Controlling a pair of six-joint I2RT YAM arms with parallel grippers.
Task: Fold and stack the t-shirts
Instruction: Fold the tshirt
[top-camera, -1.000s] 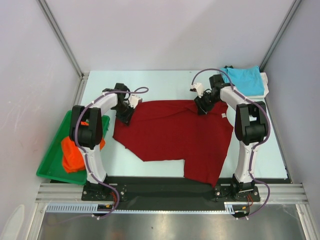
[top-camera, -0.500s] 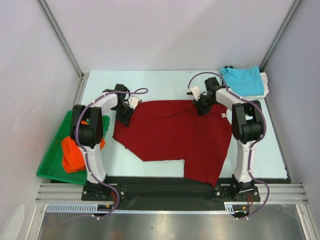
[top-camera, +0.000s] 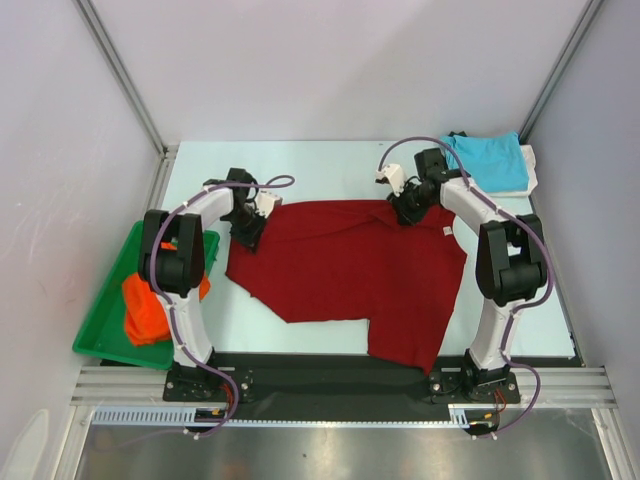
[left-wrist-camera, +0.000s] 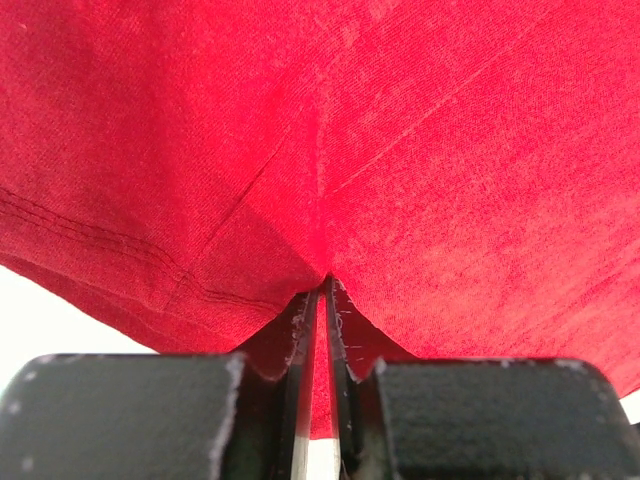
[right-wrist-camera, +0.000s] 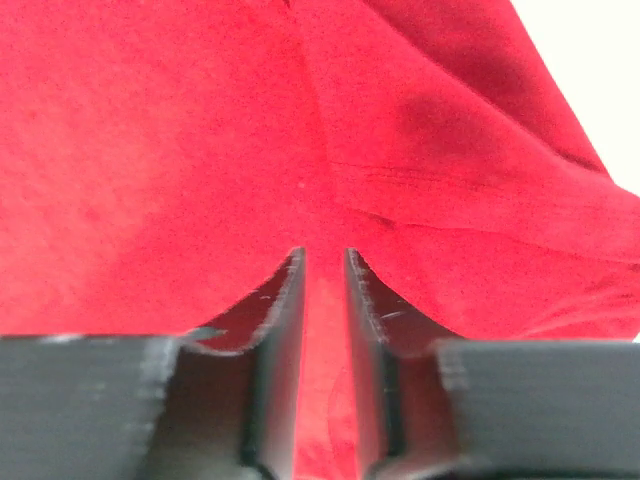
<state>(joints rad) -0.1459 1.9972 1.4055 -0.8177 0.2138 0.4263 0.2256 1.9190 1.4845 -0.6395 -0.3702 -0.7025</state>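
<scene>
The dark red t-shirt (top-camera: 350, 270) lay spread across the middle of the table (top-camera: 330, 165), and both arms were at its far edge. The left fingers (left-wrist-camera: 200, 415) were shut on a tuck of red cloth at the far-left corner, with the hem stitching running just beside the pinch. The right fingers (right-wrist-camera: 275, 370) were slightly open above the same shirt near the far-right shoulder, with no cloth between them.

The step looked like the first fold, with only the far-left corner in hand. It would go best with the two arms lifting together and level, so the far edge stayed taut and straight rather than sagging in the middle. Then both would need to carry toward the near edge at one pace, low enough that the cloth rolled over itself without dragging the whole shirt along. The near-right part of the shirt hung close to the table's front edge, a spot to watch.

The turquoise t-shirt (top-camera: 487, 160) sat folded at the far right. The orange t-shirt (top-camera: 148, 305) waited in the green tray (top-camera: 100, 335).
</scene>
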